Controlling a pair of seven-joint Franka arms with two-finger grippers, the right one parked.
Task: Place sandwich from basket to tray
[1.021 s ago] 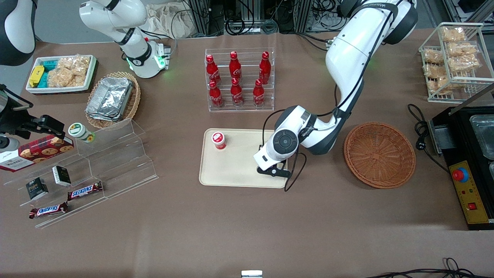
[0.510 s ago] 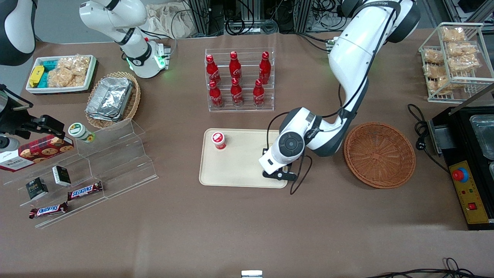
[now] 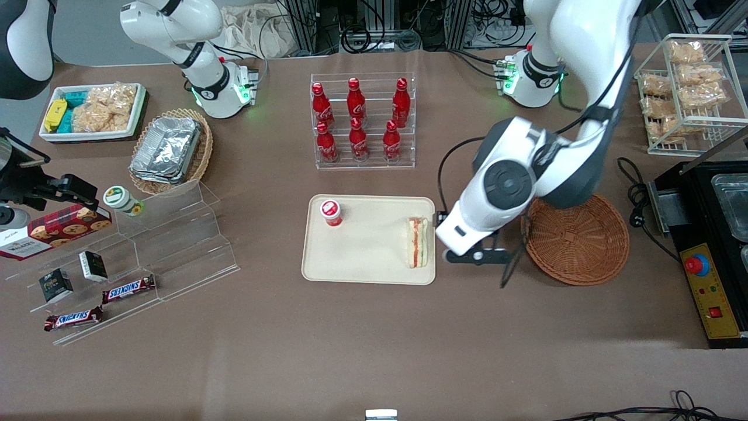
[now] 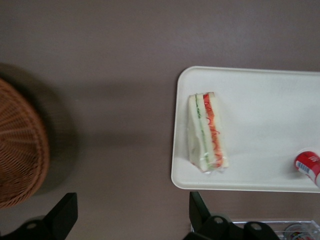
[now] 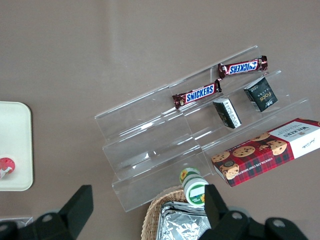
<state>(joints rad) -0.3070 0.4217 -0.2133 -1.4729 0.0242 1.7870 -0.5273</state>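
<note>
Our gripper (image 3: pixel 474 255) hangs with jaws released (empty) between basket (image 3: pixel 575 234) and tray (image 3: pixel 362 263), where the sandwich (image 3: pixel 417 242) lies delivered.

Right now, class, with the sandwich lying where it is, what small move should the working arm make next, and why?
Probably keep lifting clear and retire. The sandwich already lies on the tray at its edge nearest the basket, which looks empty. The gripper hangs above bare table between tray and basket, jaws open, holding nothing, so nothing seems left to carry.
</note>
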